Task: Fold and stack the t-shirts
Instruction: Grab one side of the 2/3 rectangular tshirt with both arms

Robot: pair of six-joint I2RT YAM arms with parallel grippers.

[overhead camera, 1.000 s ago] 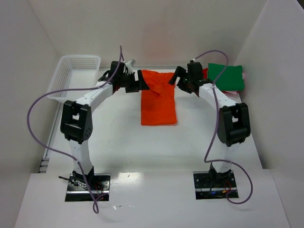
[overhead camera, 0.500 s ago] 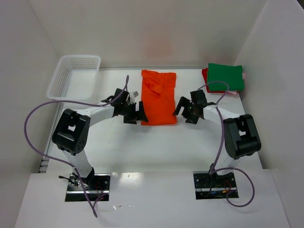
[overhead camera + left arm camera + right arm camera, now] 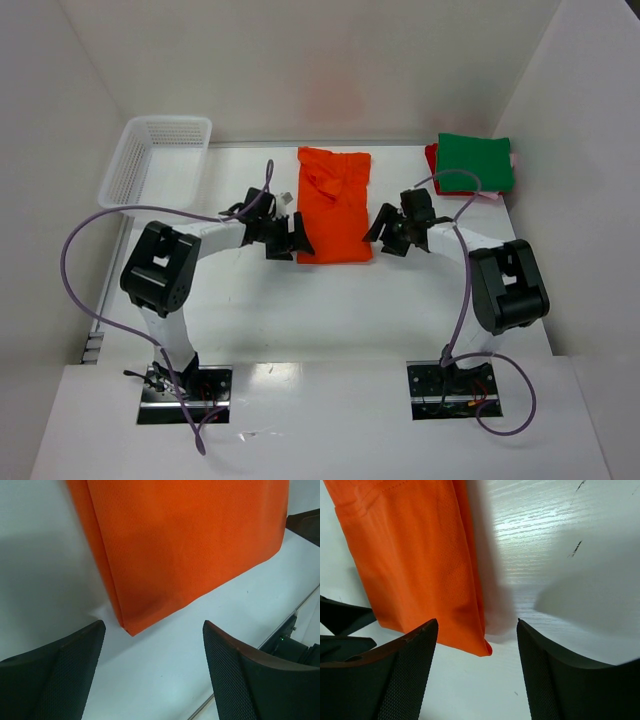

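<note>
A bright orange t-shirt (image 3: 335,205), folded into a long strip, lies flat mid-table; its far end is a little rumpled. My left gripper (image 3: 296,240) is low at the strip's near-left corner, open, with the corner (image 3: 127,627) just ahead of its fingers (image 3: 70,670). My right gripper (image 3: 380,232) is open at the near-right corner, and that corner (image 3: 482,647) sits between its fingers (image 3: 405,670). Neither holds anything. At the back right is a stack of folded t-shirts: green (image 3: 476,162) on top, red (image 3: 432,158) below, a pale pink edge (image 3: 492,197) showing.
A white mesh basket (image 3: 155,160) stands at the back left. White walls close in the table on the left, back and right. The arm bases are bolted at the near edge.
Both grippers have left the orange shirt's far end and dropped back to its near corners. The shirt now lies flat. In the last half second both edged closer to it.
</note>
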